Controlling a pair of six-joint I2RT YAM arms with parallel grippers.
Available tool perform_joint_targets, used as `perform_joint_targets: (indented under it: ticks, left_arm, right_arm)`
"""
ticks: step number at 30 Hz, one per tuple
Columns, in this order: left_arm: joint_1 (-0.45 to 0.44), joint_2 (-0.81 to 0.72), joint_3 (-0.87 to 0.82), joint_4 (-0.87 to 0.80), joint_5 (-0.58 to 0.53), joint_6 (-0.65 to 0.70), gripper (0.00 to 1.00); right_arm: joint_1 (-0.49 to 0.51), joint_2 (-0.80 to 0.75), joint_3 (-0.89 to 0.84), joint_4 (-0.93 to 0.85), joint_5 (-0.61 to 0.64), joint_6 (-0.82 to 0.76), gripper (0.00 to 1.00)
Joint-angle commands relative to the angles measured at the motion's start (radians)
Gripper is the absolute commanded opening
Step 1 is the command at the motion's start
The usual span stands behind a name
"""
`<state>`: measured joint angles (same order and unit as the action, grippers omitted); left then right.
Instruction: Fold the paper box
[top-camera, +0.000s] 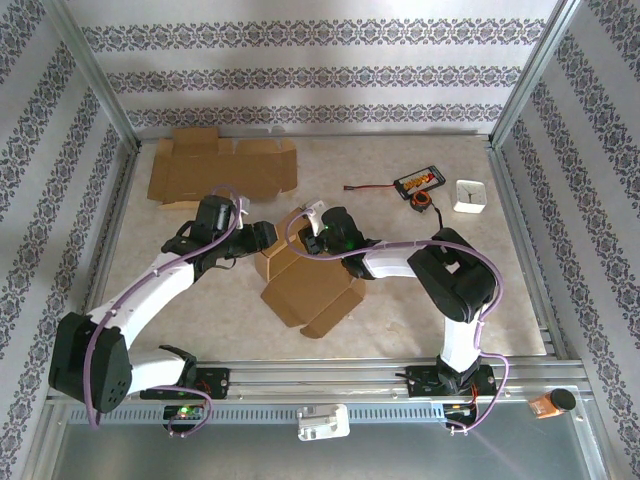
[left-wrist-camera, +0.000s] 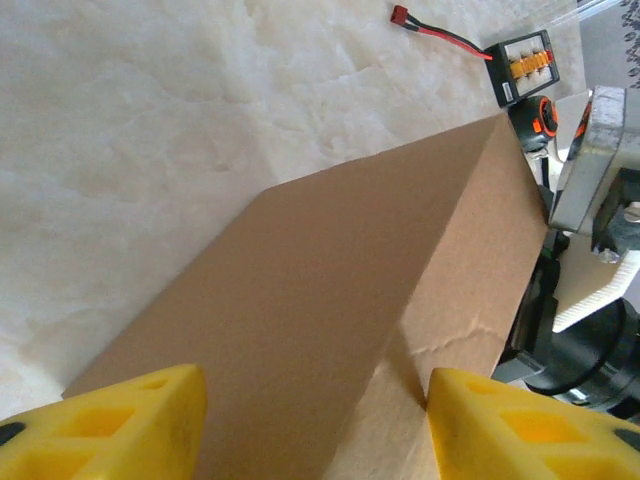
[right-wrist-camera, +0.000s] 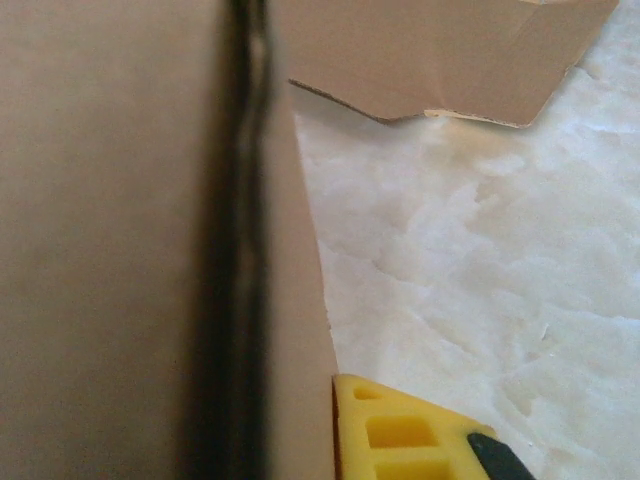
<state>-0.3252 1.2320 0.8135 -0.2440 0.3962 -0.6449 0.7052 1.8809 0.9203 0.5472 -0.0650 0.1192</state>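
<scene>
Left pincer (left-wrist-camera: 318, 430): standing open, its yellow pads (left-wrist-camera: 110, 425) straddling a folded ridge of the paper box (top-camera: 310, 285) without visibly clamping it.
Right pincer (top-camera: 318, 233): closed, pinching an upright wall of the box. One yellow pad (right-wrist-camera: 400, 435) is pressing against the card and the other is hiding behind it.
Box position: lying directly beneath and between the two pincers, half-formed, with loose flaps spreading back toward the arm bases.
Bystanders: a flat cardboard blank (top-camera: 220, 168) is lying well beyond the left pincer. A battery pack (top-camera: 418, 182) and a small white tub (top-camera: 469, 195) are sitting well off to the right pincer's outer side.
Step, by my reading: one wall is being held up while the other pincer is lining up on the neighbouring crease.
Risk, tearing: pulling the pinched wall sideways is likely to crumple or rip thin card.
Risk, springing back: releasing before a flap is tucked is likely to let the panels flop open.
Risk, sliding: an off-centre push from the open pincer could skate the whole box across the smooth tabletop.
</scene>
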Motion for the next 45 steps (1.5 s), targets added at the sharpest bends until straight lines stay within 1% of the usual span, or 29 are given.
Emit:
perform_joint_targets:
  ticks: [1,2,6,9,11,13,14,16,19,21,22,26,31,33,36,40,43,45]
  left_arm:
    - [0.002,-0.067,-0.015,-0.02,0.013,-0.016,0.64]
    - [0.002,-0.099,-0.015,-0.024,0.006,-0.013,0.67]
    - [0.003,-0.25,-0.009,-0.039,-0.032,0.022,0.76]
    - [0.002,-0.379,0.004,-0.071,-0.094,0.08,0.8]
    - [0.002,-0.448,0.022,-0.114,-0.156,0.123,0.8]
    - [0.002,-0.496,0.048,-0.17,-0.216,0.175,0.81]
    - [0.002,-0.509,0.059,-0.193,-0.234,0.197,0.81]
    - [0.002,-0.536,0.077,-0.24,-0.274,0.233,0.82]
    - [0.002,-0.563,0.076,-0.276,-0.297,0.256,0.83]
    - [0.002,-0.576,0.068,-0.285,-0.305,0.258,0.84]
    - [0.002,-0.58,0.065,-0.289,-0.304,0.258,0.84]
    - [0.002,-0.582,0.067,-0.312,-0.292,0.261,0.84]
    - [0.002,-0.59,0.036,-0.317,-0.277,0.239,0.84]
    - [0.002,-0.594,0.022,-0.317,-0.272,0.234,0.85]
    - [0.002,-0.598,0.005,-0.314,-0.267,0.23,0.85]
    - [0.002,-0.598,-0.005,-0.309,-0.256,0.233,0.85]
    - [0.002,-0.6,-0.007,-0.309,-0.25,0.236,0.85]
    - [0.003,-0.6,-0.007,-0.308,-0.25,0.238,0.86]
  right_arm:
    - [0.003,-0.005,-0.045,-0.017,0.012,-0.006,0.06]
    - [0.0,-0.034,-0.061,-0.019,0.007,-0.026,0.04]
    - [-0.025,-0.2,-0.113,-0.092,-0.001,-0.143,0.03]
    - [-0.048,-0.364,-0.114,-0.238,0.035,-0.349,0.03]
    - [-0.07,-0.455,-0.065,-0.39,0.039,-0.55,0.03]
    - [-0.1,-0.51,0.045,-0.613,0.023,-0.788,0.02]
    - [-0.107,-0.515,0.103,-0.717,0.049,-0.901,0.01]
    - [-0.098,-0.509,0.23,-0.929,0.139,-1.173,0.01]
    - [-0.045,-0.495,0.294,-1.075,0.305,-1.544,0.01]
    - [-0.012,-0.494,0.291,-1.096,0.362,-1.715,0.01]
    - [0.003,-0.489,0.289,-1.095,0.369,-1.772,0.0]
    - [0.062,-0.46,0.256,-1.056,0.378,-1.915,0.0]
    - [0.169,-0.354,0.17,-0.964,0.381,-2.013,0.0]
    - [0.216,-0.305,0.132,-0.925,0.365,-2.032,0.0]
    - [0.285,-0.215,0.123,-0.907,0.332,-2.01,0.0]
    - [0.345,-0.113,0.114,-0.837,0.383,-2.007,0.15]
    - [0.362,-0.098,0.116,-0.804,0.404,-1.998,0.26]
    - [0.363,-0.114,0.123,-0.823,0.415,-1.993,0.3]
